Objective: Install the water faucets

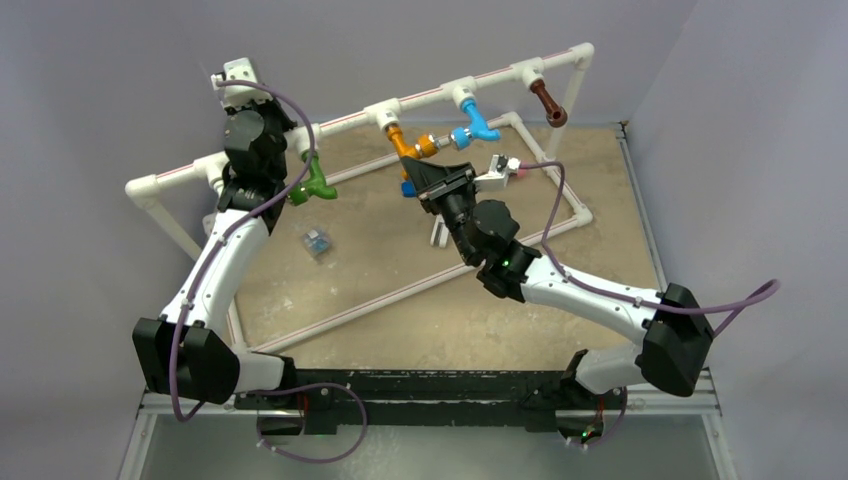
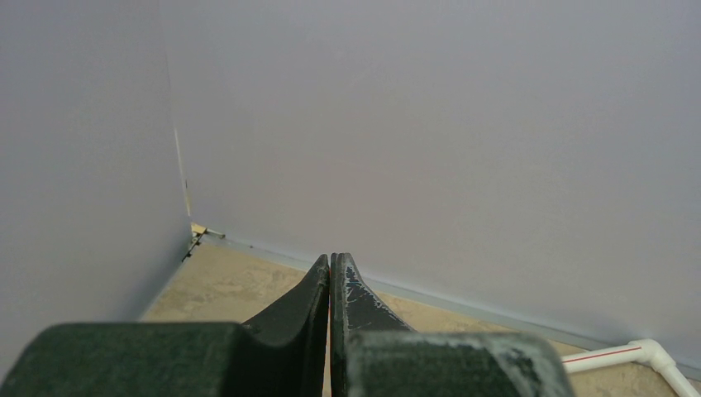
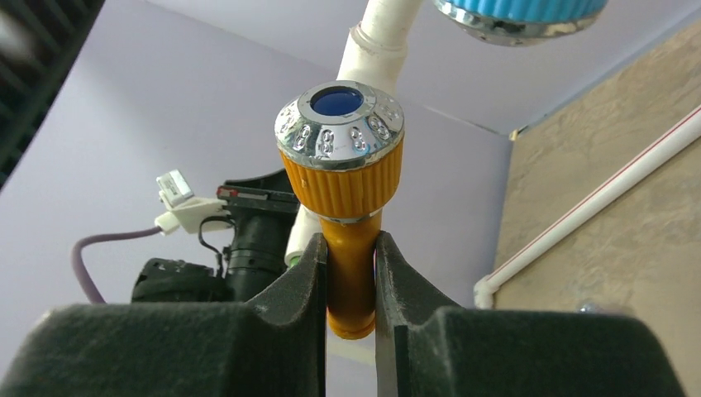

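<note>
Orange faucet (image 3: pixel 347 178) hangs from the white pipe rail (image 1: pixel 430 94), right claw (image 3: pixel 350 248) clamped on its neck; it seems seated, so letting go comes next. Left claw (image 2: pixel 331 266) is together, empty.

Closed left hand (image 2: pixel 331 289) before wall (image 2: pixel 430 124)

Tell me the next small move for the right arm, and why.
Probably open and let go of the orange faucet at its white tee: the right end effector is shut on its neck, and in the top view its base already meets the tee.
</note>
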